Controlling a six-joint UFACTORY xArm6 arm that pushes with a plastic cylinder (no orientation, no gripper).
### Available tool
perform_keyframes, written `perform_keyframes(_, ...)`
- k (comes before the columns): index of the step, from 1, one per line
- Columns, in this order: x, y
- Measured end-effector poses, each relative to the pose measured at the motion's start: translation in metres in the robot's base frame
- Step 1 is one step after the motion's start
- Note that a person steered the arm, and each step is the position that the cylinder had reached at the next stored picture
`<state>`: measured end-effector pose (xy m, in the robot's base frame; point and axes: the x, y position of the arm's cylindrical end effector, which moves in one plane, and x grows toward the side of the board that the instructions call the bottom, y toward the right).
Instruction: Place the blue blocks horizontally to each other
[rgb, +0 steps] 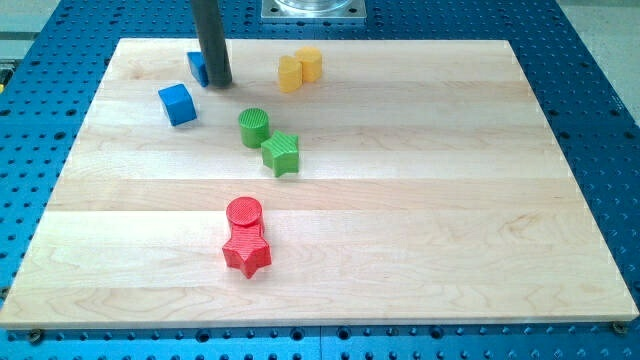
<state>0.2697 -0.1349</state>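
Observation:
A blue cube (178, 104) lies near the board's upper left. A second blue block (197, 66) sits above and to its right, partly hidden behind my rod, so its shape is unclear. My tip (220, 83) stands right against that second blue block's right side. The two blue blocks are apart, set on a diagonal.
Two yellow blocks (299, 69) touch each other at the top centre. A green cylinder (254, 127) and a green star (282, 154) sit mid-board. A red cylinder (244, 213) touches a red star (247, 251) lower down. The wooden board (450, 200) lies on a blue perforated table.

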Motion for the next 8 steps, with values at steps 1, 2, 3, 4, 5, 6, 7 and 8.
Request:
perform_keyframes(1,-0.002,-0.006)
perform_keyframes(2,-0.014,-0.038)
perform_keyframes(3,0.003,0.014)
perform_keyframes(4,0.046,0.037)
perform_keyframes(5,0.096,0.037)
perform_keyframes(6,0.081,-0.019)
perform_keyframes(7,0.066,-0.057)
perform_keyframes(8,0.113,-0.066)
